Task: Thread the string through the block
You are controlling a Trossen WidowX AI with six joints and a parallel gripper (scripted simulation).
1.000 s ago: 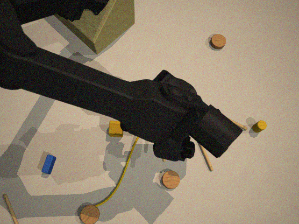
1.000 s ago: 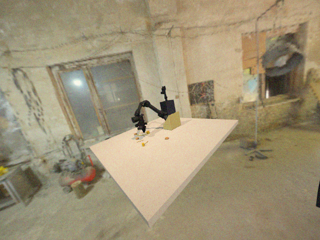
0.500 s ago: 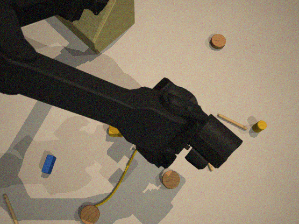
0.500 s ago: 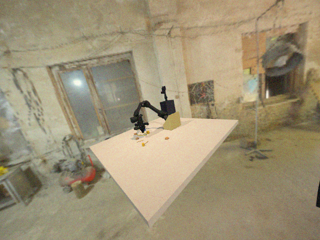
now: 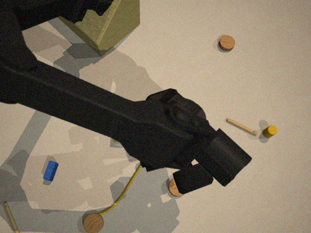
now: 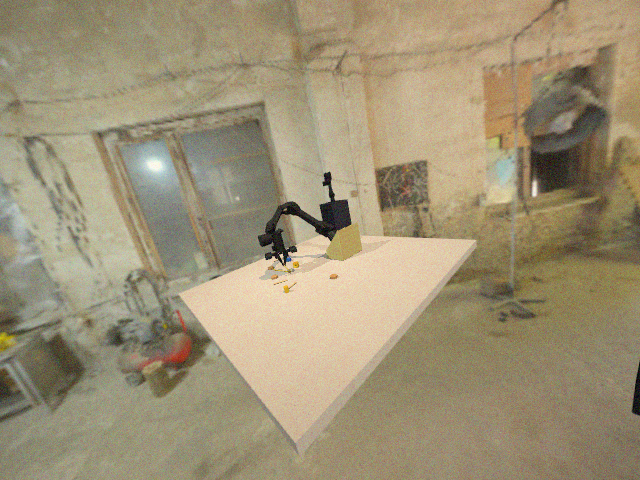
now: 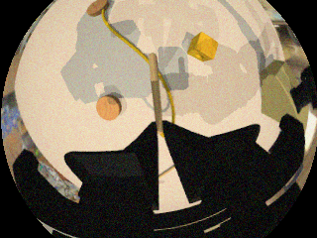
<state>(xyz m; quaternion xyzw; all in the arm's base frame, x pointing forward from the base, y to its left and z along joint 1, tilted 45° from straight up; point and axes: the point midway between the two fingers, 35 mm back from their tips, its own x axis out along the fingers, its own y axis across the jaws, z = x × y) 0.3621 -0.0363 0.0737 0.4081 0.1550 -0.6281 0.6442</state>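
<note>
My gripper (image 7: 158, 125) (image 6: 283, 264) is shut on one end of the thin wooden stick (image 7: 155, 89). The stick points away from the fingertips, above the table; the arm hides it in the top view. The yellow string (image 5: 128, 186) (image 7: 128, 41) runs from the round wooden button (image 5: 93, 223) (image 7: 97, 7) in a curve toward the fingers, and passes behind the stick in the wrist view. The olive-yellow wooden block (image 5: 123, 30) (image 6: 347, 243) (image 7: 278, 96) stands on the table near the arm's base, away from the gripper. Its hole cannot be made out.
A loose wooden disc (image 5: 174, 188) (image 7: 108, 107) and a yellow cube (image 7: 203, 47) lie near the gripper. Another disc (image 5: 227, 42) (image 6: 333, 276), loose sticks (image 5: 241, 126) (image 5: 11, 216), a yellow cylinder (image 5: 269, 131) (image 6: 286, 289) and a blue piece (image 5: 50, 170) lie farther out.
</note>
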